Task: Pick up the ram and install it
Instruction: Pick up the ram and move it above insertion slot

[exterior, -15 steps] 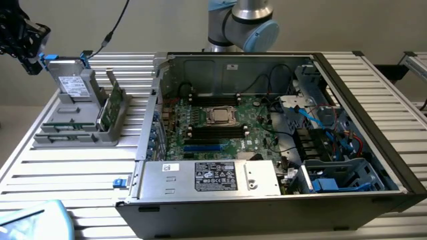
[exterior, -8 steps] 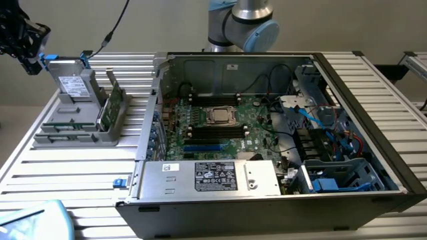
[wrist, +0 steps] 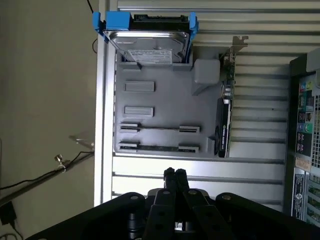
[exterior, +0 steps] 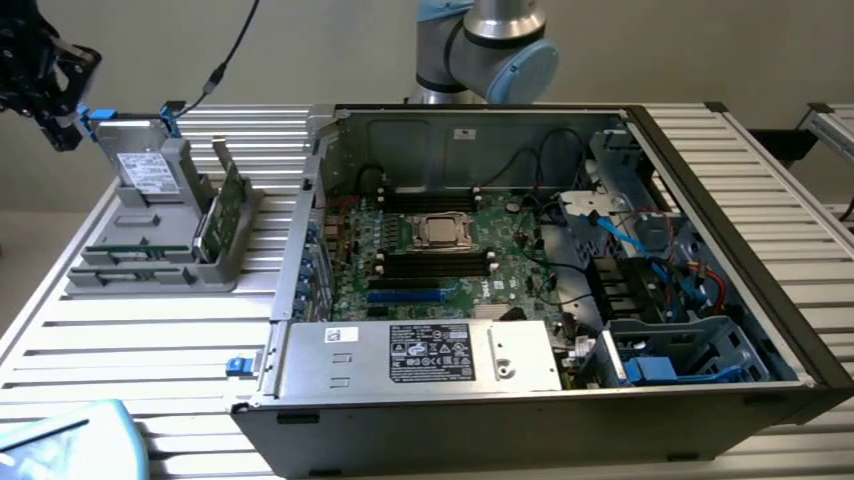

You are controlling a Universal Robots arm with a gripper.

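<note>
Gripper (wrist: 175, 174): both fingers pressed together at the tips, nothing between them. In the exterior view the gripper (exterior: 56, 120) hangs at the ten o'clock corner of the scene, clear of the table (exterior: 134, 350) and just beside the far end of the grey holder (exterior: 200, 270).

Nearest item: the grey holder (wrist: 165, 100), not touched by the fingers.

The ram (wrist: 157, 148): seated on edge in the holder slot closest to the fingertips, between two pale end clips. It presents as a long, very thin dark-green strip. Chips and label cannot be read from this angle. The slot beside it shows a thinner line, contents not determinable.

Silver drive (wrist: 148, 47) with blue tabs: standing at the holder's far end. In the exterior view the silver drive (exterior: 140, 170) leans at eleven o'clock of the holder.

Green expansion card (wrist: 225, 115): upright along the holder's side nearest the case. Same card (exterior: 224, 215) at three o'clock of the holder.

Computer case (exterior: 561, 260): open, at three o'clock of the holder, well apart from the gripper. Black memory slots (exterior: 434, 262) visible on the motherboard beside the processor socket (exterior: 441, 232).
</note>
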